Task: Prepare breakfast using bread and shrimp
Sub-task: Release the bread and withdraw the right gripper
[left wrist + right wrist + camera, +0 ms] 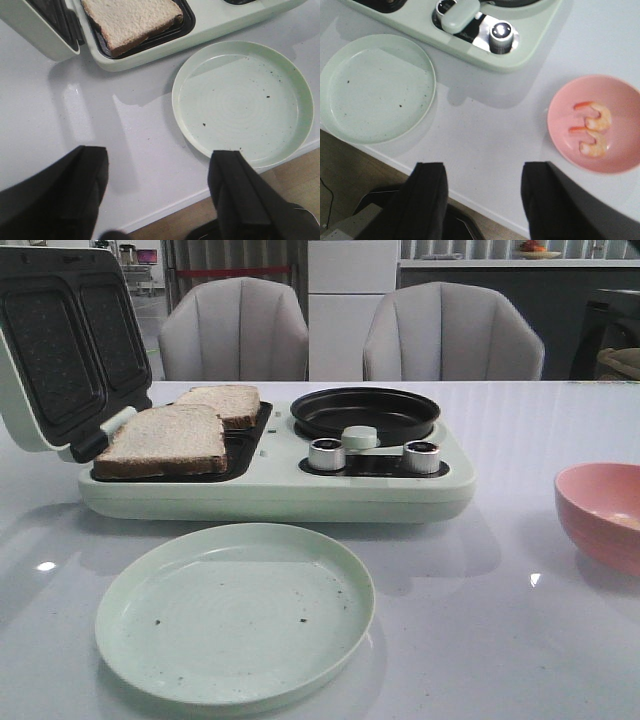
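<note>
Two slices of bread (pixel 165 438) lie on the open grill plates of the pale green breakfast maker (pixel 270 490); the near slice also shows in the left wrist view (pixel 131 21). Two shrimp (pixel 592 130) lie in the pink bowl (pixel 615 160), which stands at the right of the table (pixel 605 515). My left gripper (pixel 157 165) is open and empty above the table's front edge, near the green plate (pixel 245 100). My right gripper (pixel 482 172) is open and empty above the front edge, between plate and bowl. Neither gripper shows in the front view.
The appliance's lid (pixel 60 340) stands open at the back left. Its black round pan (pixel 365 412) and two silver knobs (pixel 326 454) are on the right half. The pale green plate (pixel 235 610) lies in front of it. Two chairs (pixel 235 330) stand behind the table.
</note>
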`<state>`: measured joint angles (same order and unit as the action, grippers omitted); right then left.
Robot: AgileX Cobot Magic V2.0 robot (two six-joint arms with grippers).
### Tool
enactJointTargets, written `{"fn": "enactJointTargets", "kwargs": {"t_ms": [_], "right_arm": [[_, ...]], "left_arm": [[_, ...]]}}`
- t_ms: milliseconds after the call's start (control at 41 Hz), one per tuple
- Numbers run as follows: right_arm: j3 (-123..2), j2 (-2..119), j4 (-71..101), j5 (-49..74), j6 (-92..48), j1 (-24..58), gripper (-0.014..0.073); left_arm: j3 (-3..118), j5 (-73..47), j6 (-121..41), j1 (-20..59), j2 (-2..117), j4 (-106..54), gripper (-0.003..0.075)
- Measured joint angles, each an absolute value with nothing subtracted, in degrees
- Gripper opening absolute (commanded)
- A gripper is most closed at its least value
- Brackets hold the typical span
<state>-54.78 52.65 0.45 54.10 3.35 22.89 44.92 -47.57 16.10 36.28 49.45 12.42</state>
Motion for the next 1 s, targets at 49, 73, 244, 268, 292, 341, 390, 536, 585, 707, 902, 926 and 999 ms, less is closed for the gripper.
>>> {"fn": "enactJointTargets", "kwargs": {"t_ms": [49,73,244,268,292,341,390,536,585,707,902,926,999], "right_arm": [[-51.92,48.85,0.0,54.22,4.28,22.89,0.0447],[-50.77,46.72,-0.69,54.32,4.58,22.89,0.0447],[-43.1,35.06,-1.72,54.55,5.65,22.89,0.0447],[-42.36,33.49,-1.72,54.55,5.68,22.89,0.0447],[-41.44,32.43,-1.74,54.67,5.68,22.89,0.0447],[-40.13,30.3,-1.85,54.83,5.78,22.89,0.0447],[-38.8,28.6,-1.85,54.92,5.78,22.89,0.0447],[-36.86,26.45,-1.85,55.39,5.78,22.89,0.0447],[-36.73,26.3,-1.85,55.39,5.78,22.89,0.0447],[-36.64,26.17,-1.85,55.39,5.8,22.89,0.0447],[-36.64,26.17,-1.85,55.39,5.8,22.89,0.0447],[-36.64,26.17,-1.85,55.39,5.8,22.89,0.0447],[-36.64,26.17,-1.85,55.39,5.8,22.89,0.0447]], "left_arm": [[44.92,-47.57,16.1,36.28,49.45,12.42,0.0475],[44.92,-47.57,16.1,36.28,49.45,12.42,0.0475],[44.92,-47.57,16.1,36.28,49.45,12.42,0.0475],[44.92,-47.57,16.1,36.28,49.45,12.42,0.0475],[44.92,-47.57,16.1,36.28,49.45,12.42,0.0475],[44.92,-47.57,16.1,36.28,49.45,12.42,0.0475],[44.92,-47.57,16.1,36.28,49.45,12.42,0.0475],[44.92,-47.57,16.1,36.28,49.45,12.42,0.0475],[44.92,-47.57,16.1,36.28,49.45,12.42,0.0475],[44.92,-47.73,15.93,36.28,49.45,12.67,0.0475],[48.19,-55.08,14.99,36.28,50.81,12.88,0.0444],[49.21,-56.35,14.88,36.28,51.29,12.99,0.0433],[51.97,-60.36,14.76,36.28,53.43,13.68,0.0398]]}}
